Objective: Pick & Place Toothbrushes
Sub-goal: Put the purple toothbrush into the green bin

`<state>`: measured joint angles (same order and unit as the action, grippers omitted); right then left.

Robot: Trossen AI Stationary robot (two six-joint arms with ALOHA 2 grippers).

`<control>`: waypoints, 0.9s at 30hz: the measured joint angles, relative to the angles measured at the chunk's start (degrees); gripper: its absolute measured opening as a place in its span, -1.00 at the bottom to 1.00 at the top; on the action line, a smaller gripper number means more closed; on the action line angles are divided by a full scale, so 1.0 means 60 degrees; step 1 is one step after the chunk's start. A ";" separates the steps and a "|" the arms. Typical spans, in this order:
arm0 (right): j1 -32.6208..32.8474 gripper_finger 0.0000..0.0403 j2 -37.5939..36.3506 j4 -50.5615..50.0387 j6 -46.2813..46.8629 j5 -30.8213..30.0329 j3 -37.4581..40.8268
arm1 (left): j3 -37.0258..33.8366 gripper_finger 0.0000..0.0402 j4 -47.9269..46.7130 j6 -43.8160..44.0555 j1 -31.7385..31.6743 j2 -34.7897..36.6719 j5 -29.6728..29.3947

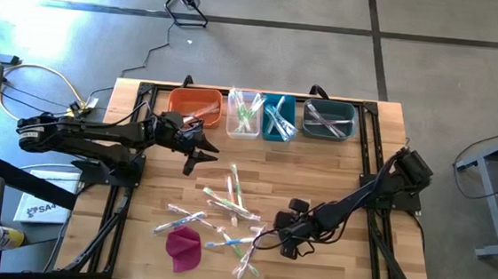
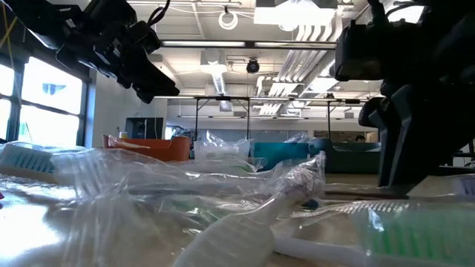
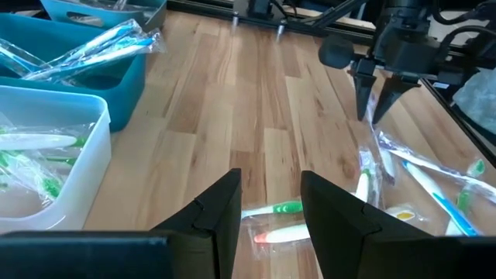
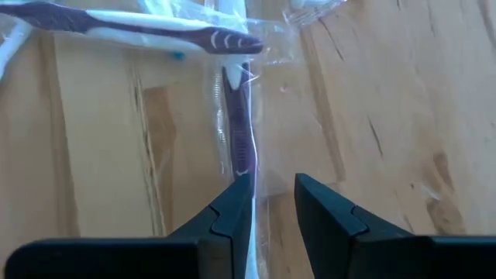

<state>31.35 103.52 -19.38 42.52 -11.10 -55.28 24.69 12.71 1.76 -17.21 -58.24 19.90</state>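
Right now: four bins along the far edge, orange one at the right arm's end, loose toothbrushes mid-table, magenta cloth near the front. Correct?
One slip: the orange bin sits at the left arm's end of the row, near the left gripper, not the right arm's. The high view shows it. The rest stands: four bins on the far edge, loose toothbrushes mid-table, magenta cloth near the front.

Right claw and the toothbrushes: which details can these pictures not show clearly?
- Right claw, right wrist view: whether it touches the purple toothbrush; clear wrapper confuses the contact.
- Bins, high view: toothbrush count; too small.
- Loose toothbrushes, low view: colours; blurred, too close.
- Magenta cloth: anything beneath is hidden.
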 joint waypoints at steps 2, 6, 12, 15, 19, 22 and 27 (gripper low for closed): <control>0.0019 -0.54 0.0097 0.0068 0.0005 0.0000 0.0000 | 0.0000 -0.34 0.0000 0.0000 0.0000 0.0000 0.0000; 0.0026 -0.54 0.0044 0.0113 -0.0014 0.0013 0.0012 | 0.0000 -0.34 -0.0002 0.0000 0.0000 0.0000 -0.0004; 0.0015 -0.54 -0.0203 -0.0065 -0.0060 -0.0602 0.0073 | 0.0000 -0.34 0.0000 0.0000 0.0000 0.0000 -0.0029; -0.0061 -0.54 -0.0528 -0.0149 -0.0094 -0.0820 0.0079 | 0.0000 -0.34 -0.0002 0.0000 0.0000 0.0000 -0.0025; -0.0154 -0.54 -0.0875 -0.0073 -0.0102 -0.0869 0.0069 | 0.0000 -0.34 -0.0029 0.0004 0.0000 0.0000 -0.0025; -0.0163 -0.54 -0.1020 0.0124 -0.0123 -0.0608 0.0064 | 0.0000 -0.34 -0.0040 0.0004 0.0000 0.0000 -0.0025; -0.0159 -0.54 -0.0930 0.0211 -0.0159 -0.0317 0.0065 | 0.0000 -0.34 -0.0040 0.0004 0.0000 0.0000 -0.0022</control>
<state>30.39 97.93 -18.11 41.57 -13.00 -54.90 24.69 12.47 1.78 -17.21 -58.24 19.77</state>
